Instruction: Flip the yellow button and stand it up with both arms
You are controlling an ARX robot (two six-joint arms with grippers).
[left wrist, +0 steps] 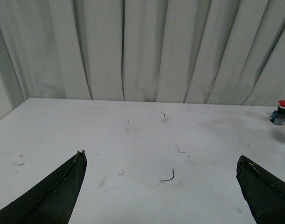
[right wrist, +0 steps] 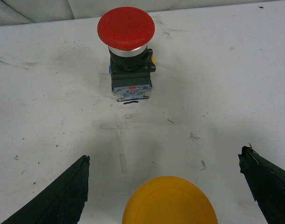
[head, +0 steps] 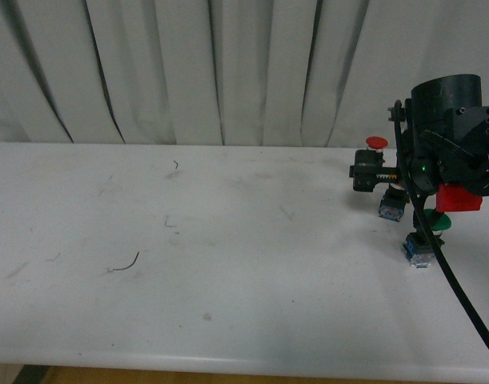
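While the right gripper [right wrist: 163, 186] is held spread wide above the yellow button [right wrist: 169, 200], whose cap shows between its fingers near the table's [head: 188, 264] right edge, the approach step is judged under way. Lowering and closing are called for next. The left gripper [left wrist: 163, 186] is also spread apart, holding nothing.

Even, soft light; faint shadows.

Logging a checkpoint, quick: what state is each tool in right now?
Left tool: open, holding nothing.
Right tool: open, yellow button between its fingers, not gripped.
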